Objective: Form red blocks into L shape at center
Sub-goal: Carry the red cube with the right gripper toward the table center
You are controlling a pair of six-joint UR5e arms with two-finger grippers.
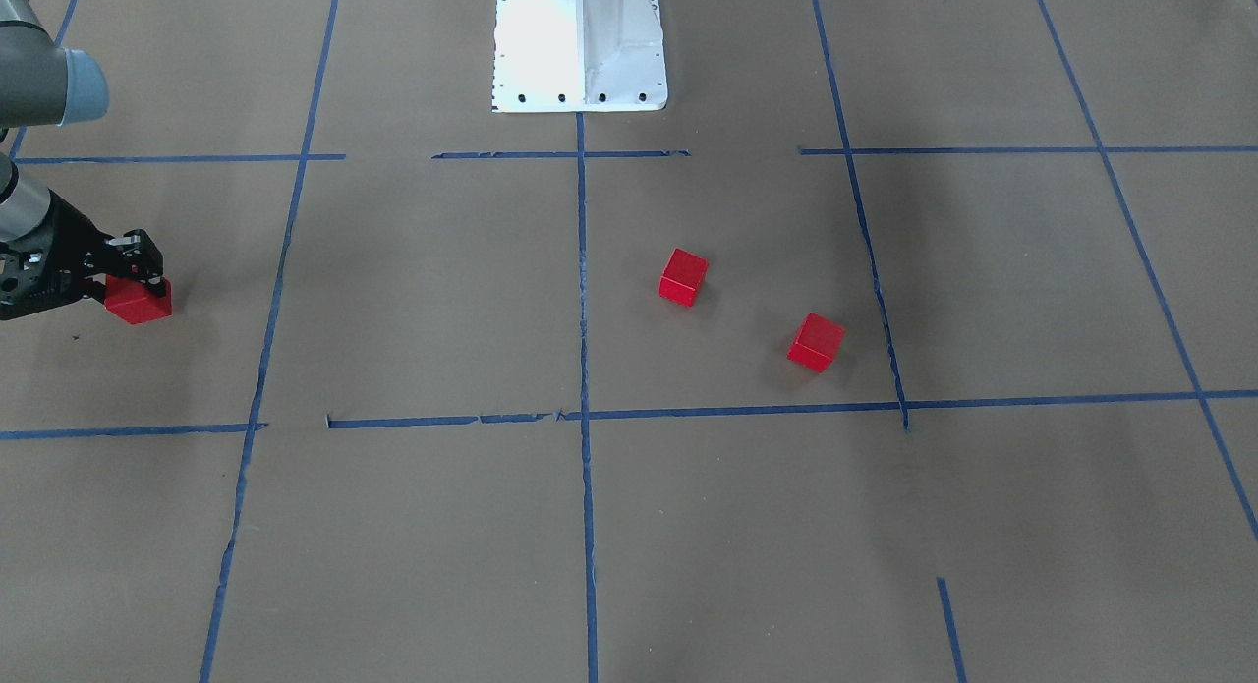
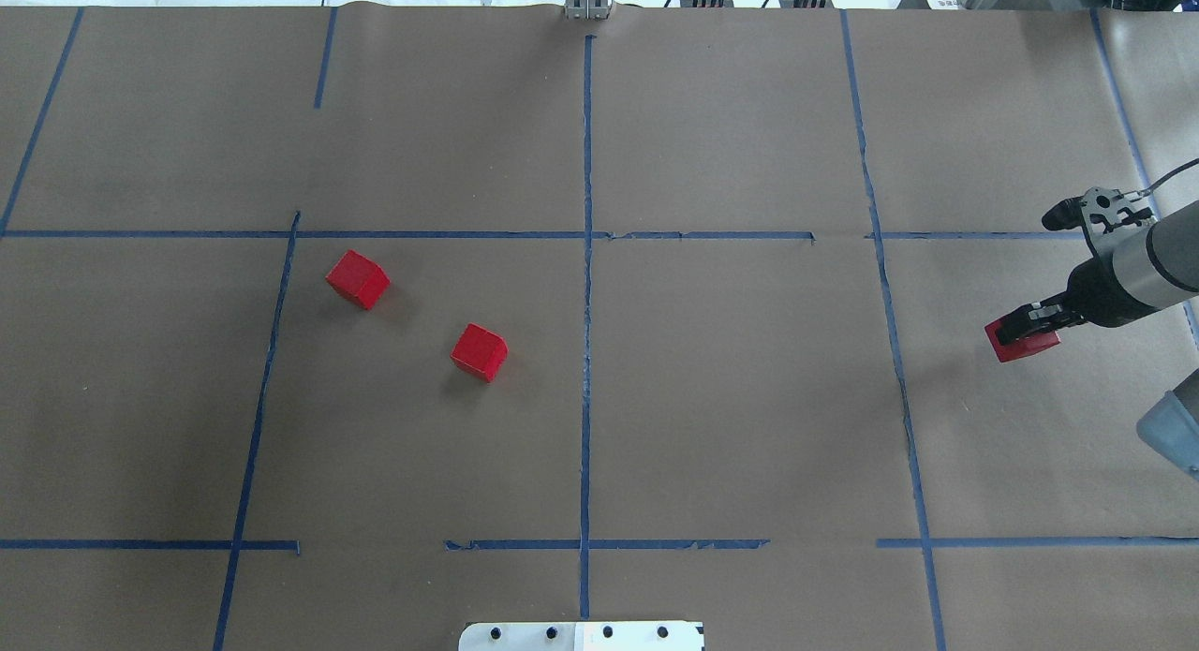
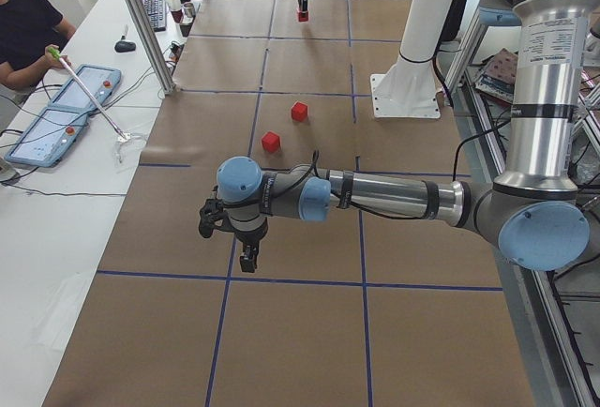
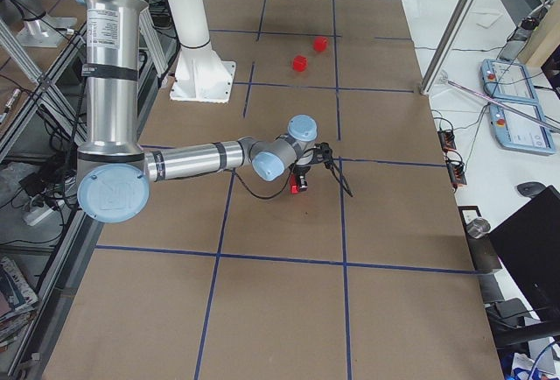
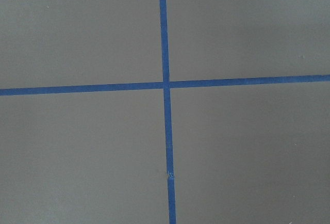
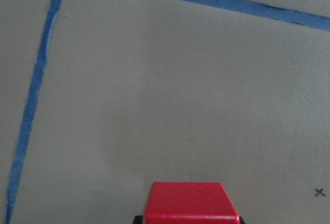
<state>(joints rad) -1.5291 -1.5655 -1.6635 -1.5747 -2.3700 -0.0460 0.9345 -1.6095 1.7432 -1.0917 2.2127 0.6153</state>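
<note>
Two red blocks [image 2: 357,278] [image 2: 479,352] lie apart in the center cell [image 2: 712,389], both on the same side of its vertical tape line; the front-facing view shows them too [image 1: 683,276] [image 1: 816,342]. My right gripper [image 2: 1026,331] is shut on the third red block [image 2: 1023,344], low over the paper one cell to the right of the center. That block fills the bottom of the right wrist view [image 6: 188,203]. My left gripper [image 3: 247,259] hangs above the paper near the table's left end; it is open.
The white robot base [image 1: 580,44] stands at the table's near edge behind the center cell. The left wrist view shows only a blue tape crossing [image 5: 166,84]. An operator [image 3: 23,22] sits beside control pendants [image 3: 56,121] off the table's far side.
</note>
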